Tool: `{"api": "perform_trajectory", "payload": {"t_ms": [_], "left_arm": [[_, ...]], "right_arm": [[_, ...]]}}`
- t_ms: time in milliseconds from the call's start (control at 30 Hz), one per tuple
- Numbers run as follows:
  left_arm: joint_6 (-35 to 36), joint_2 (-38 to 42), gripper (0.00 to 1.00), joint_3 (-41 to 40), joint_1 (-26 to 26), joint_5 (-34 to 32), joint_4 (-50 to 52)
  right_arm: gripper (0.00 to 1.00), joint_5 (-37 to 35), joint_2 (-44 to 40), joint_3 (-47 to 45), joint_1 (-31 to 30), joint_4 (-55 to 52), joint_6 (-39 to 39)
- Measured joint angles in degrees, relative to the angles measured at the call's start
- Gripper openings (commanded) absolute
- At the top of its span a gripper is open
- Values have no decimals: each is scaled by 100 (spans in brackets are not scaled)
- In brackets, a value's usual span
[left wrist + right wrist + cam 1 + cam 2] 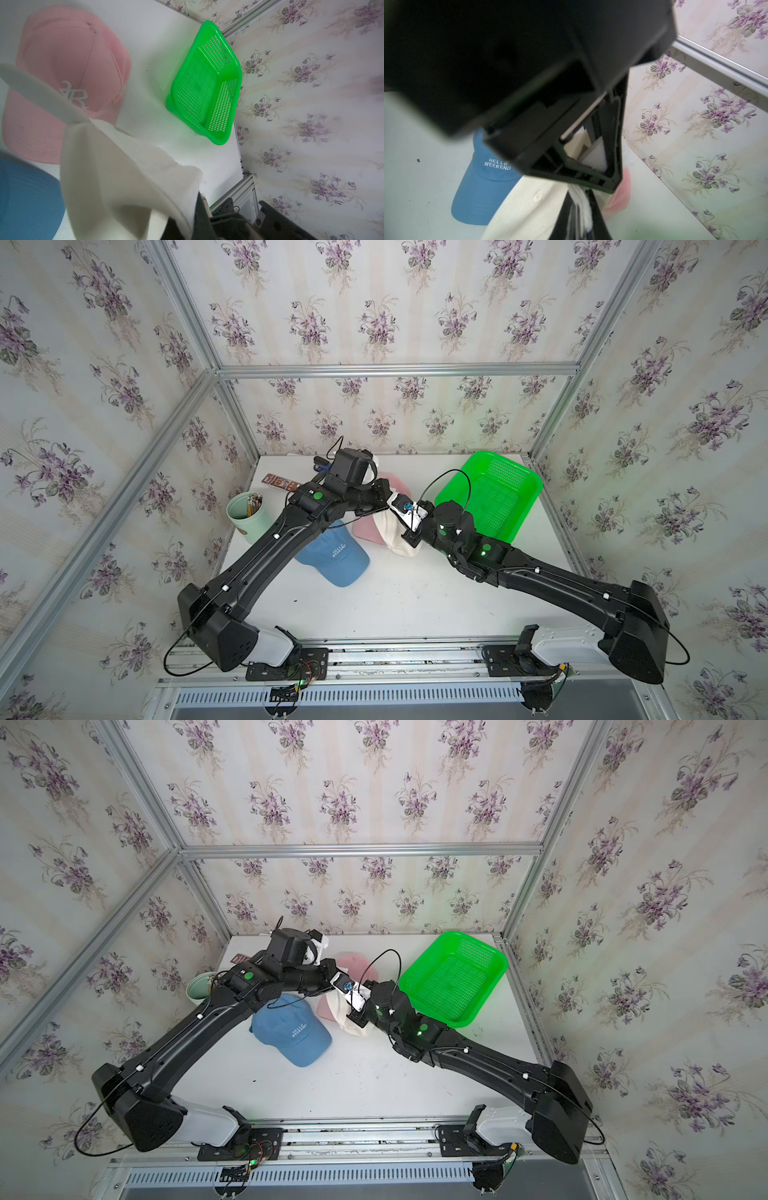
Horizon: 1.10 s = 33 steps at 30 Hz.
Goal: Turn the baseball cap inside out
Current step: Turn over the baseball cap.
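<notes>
Two neighbours crowd cream cap [395, 541]: pink cap [68, 52], blue cap [336, 556]; green basket [505, 475] near.

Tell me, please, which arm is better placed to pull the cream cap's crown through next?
Right, probably: the right pincer is shut on the cream cap near its crown button, while the left pincer, also shut, just anchors it.

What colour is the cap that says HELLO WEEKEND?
A blue cap with white lettering; the right wrist view shows it best.
</notes>
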<state>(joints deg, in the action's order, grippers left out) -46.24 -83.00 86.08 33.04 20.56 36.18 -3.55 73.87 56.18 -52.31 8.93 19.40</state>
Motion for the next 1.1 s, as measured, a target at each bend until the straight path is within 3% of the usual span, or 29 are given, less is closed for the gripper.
{"api": "perform_trajectory", "payload": {"t_ms": [100,167,233,267,400,567,767,933,1100], "left_arm": [[149,-39,47,39,-7,90,-63],[269,-42,67,92,-13,133,-63],[468,-72,96,234,-13,216,-33],[562,-81,99,299,-17,243,11],[1003,-68,99,605,-24,142,369],[1886,175,99,984,-57,-643,898],[2999,955,99,468,-236,-1473,754],[4540,1449,99,-518,-264,-1054,146],[6183,1506,99,-876,-271,-205,55]], "right_arm": [[0,680,-243,-133,402,-7,-332],[0,1005,-389,-190,605,-4,-509],[0,1263,-479,-188,717,-7,-654],[0,1377,-505,-175,756,-9,-717],[0,1862,-584,-22,981,-98,-901],[0,2586,-680,245,1379,-431,-1119],[0,3779,-732,678,1971,-774,-1353],[0,4946,-748,931,2673,-1073,-1464],[0,6059,-715,1261,3215,-1493,-1329]]}}
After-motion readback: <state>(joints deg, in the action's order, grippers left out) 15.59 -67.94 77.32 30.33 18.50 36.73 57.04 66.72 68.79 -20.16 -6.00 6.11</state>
